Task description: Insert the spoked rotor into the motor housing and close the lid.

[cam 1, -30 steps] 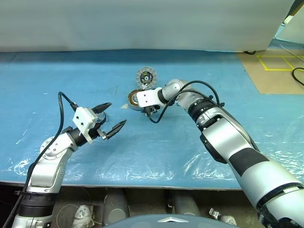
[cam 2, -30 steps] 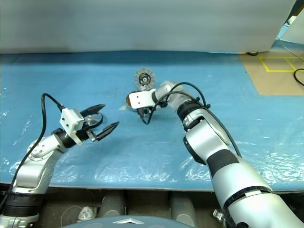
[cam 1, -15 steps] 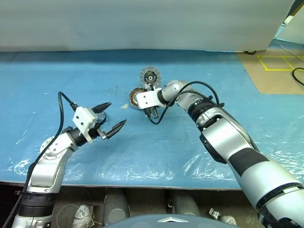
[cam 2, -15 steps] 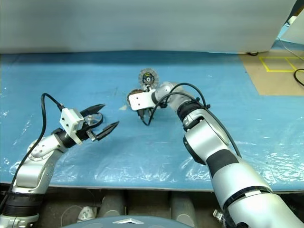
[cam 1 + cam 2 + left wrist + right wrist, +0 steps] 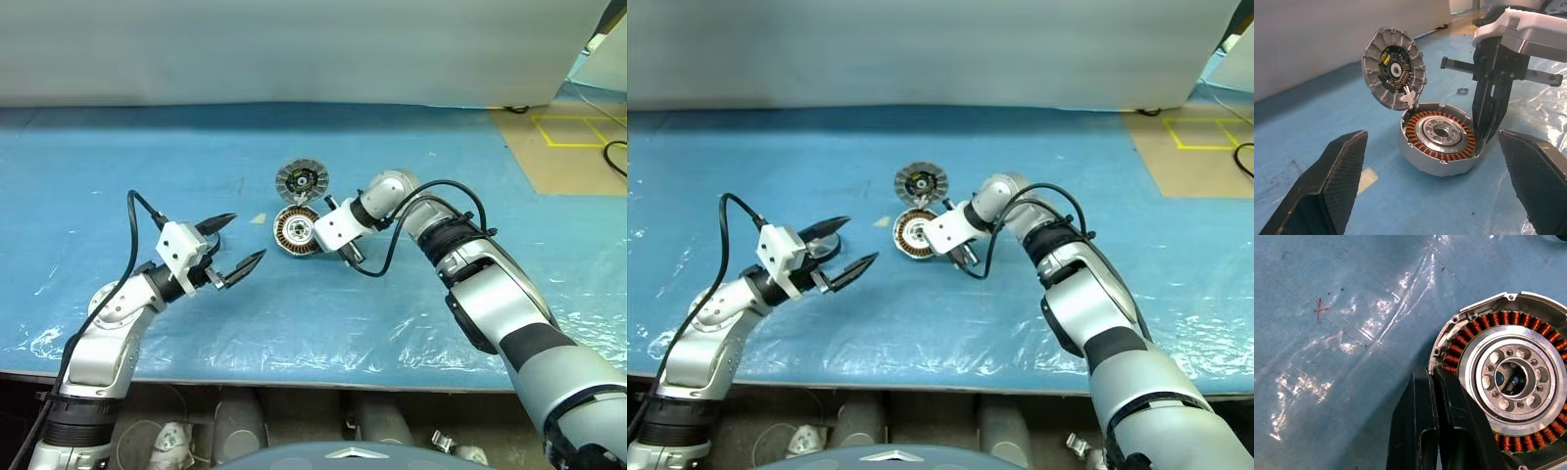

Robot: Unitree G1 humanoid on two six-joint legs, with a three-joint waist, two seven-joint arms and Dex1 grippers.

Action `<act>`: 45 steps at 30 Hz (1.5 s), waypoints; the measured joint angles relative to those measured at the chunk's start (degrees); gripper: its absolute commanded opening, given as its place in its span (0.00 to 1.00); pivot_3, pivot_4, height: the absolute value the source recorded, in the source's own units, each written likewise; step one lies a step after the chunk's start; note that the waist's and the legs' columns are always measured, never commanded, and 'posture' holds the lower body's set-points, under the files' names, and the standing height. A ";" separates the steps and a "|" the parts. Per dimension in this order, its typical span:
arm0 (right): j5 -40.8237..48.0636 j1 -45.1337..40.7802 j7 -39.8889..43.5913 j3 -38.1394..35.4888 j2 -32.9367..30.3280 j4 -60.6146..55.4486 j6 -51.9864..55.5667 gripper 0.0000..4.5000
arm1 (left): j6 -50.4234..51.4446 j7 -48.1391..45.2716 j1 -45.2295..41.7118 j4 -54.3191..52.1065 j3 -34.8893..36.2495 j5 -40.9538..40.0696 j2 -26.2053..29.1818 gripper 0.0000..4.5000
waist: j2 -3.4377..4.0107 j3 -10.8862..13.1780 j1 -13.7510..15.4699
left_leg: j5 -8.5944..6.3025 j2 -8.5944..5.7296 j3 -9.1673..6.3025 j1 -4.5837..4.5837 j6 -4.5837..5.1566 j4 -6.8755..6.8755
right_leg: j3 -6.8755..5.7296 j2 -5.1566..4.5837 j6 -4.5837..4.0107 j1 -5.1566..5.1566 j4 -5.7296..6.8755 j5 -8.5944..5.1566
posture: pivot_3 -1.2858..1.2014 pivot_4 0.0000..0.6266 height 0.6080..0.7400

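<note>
Motor housing on desk, lid raised, windings exposed. Right gripper clenched, empty, at housing rim; left gripper released, well apart.

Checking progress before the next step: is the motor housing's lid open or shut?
Open. The lid stands up from the motor housing rim, its ribbed inside showing, copper windings exposed.

Your way straight down into the motor housing is open: the lid stands tipped up at its far edge, blocking any approach from behind. The right gripper, fingers pressed together, crowds the housing's right rim. Bare blue sheet lies between the housing and your left gripper.
</note>
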 measured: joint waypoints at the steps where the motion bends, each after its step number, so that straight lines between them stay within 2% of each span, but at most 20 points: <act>1: 0.33 0.35 0.27 -0.04 -0.22 -0.75 0.24 0.00 | 0.00 -0.01 -0.01 0.00 -0.01 0.00 0.00 1.00 | 0.00 0.00 0.00 | -0.01 0.00 0.00 0.01 -0.01 0.02 | 0.01 0.00 0.00 0.01 0.00 0.00 | 0.52 0.24 1.00; 9: 3.65 1.46 3.87 -0.24 0.00 -4.36 3.19 0.00 | 0.00 -0.35 -0.55 0.04 -0.01 0.02 0.01 1.00 | 0.00 0.00 -0.05 | 0.00 0.01 0.00 -0.01 0.00 0.10 | 0.00 0.00 0.00 0.02 0.00 0.00 | 0.52 0.24 1.00; 10: 3.80 1.46 3.84 -0.24 0.00 -4.36 3.39 0.10 | 0.00 -0.41 -0.56 0.05 0.00 0.02 0.01 1.00 | 0.00 0.00 -0.05 | 0.00 0.00 0.00 -0.02 0.01 0.10 | 0.00 0.01 0.00 0.02 -0.01 0.00 | 0.52 0.24 1.00; 14: 4.26 1.53 3.67 -0.23 0.20 -4.36 3.46 0.37 | 0.00 -0.50 -0.56 0.08 -0.01 0.08 0.01 1.00 | 0.00 0.00 -0.14 | 0.00 0.01 0.00 -0.01 0.00 0.10 | 0.00 0.01 0.00 0.02 0.01 0.00 | 0.52 0.24 1.00; 20: 7.96 1.57 5.22 -1.63 -0.13 -5.14 4.90 0.37 | 0.00 -1.52 -0.84 0.21 -0.93 0.09 -0.04 1.00 | 0.00 0.00 -0.08 | 0.00 0.01 0.00 -0.04 0.00 0.15 | 0.00 0.00 0.00 0.02 0.01 0.00 | 0.52 0.24 1.00; 28: 18.51 5.58 8.72 -7.82 -2.61 -16.40 15.81 0.37 | 0.00 -3.06 -0.87 1.71 -2.53 0.04 -0.83 1.00 | -0.01 0.00 0.06 | 0.00 0.01 -0.01 -0.04 0.01 0.16 | 0.01 0.00 0.00 0.03 0.00 0.00 | 0.52 0.24 1.00; 34: 23.28 8.39 -0.26 -15.37 -3.65 -21.32 23.68 0.37 | -0.26 -3.35 -0.42 4.21 -4.44 0.04 -4.03 1.00 | -0.01 0.00 0.11 | -0.01 -0.02 -0.01 -0.02 -0.04 0.16 | 0.07 0.00 0.01 0.04 0.00 0.01 | 0.52 0.24 1.00; 41: 21.98 11.04 -16.51 -23.27 -9.82 -18.93 29.10 0.37 | -1.03 -3.23 -0.17 8.28 -6.01 1.60 -5.67 1.00 | -0.03 -0.01 0.35 | 0.02 -0.10 -0.02 -0.02 -0.34 0.14 | 0.12 0.00 0.02 0.09 -0.08 0.01 | 0.52 0.24 1.00; 45: 20.20 16.23 -23.61 -24.38 -12.08 -18.01 34.30 0.37 | -1.75 -2.91 -0.36 8.97 -6.37 1.93 -6.47 1.00 | -0.04 -0.01 0.40 | 0.03 -0.09 -0.03 0.03 -0.37 0.07 | 0.15 0.01 0.02 0.14 -0.14 0.01 | 0.52 0.24 1.00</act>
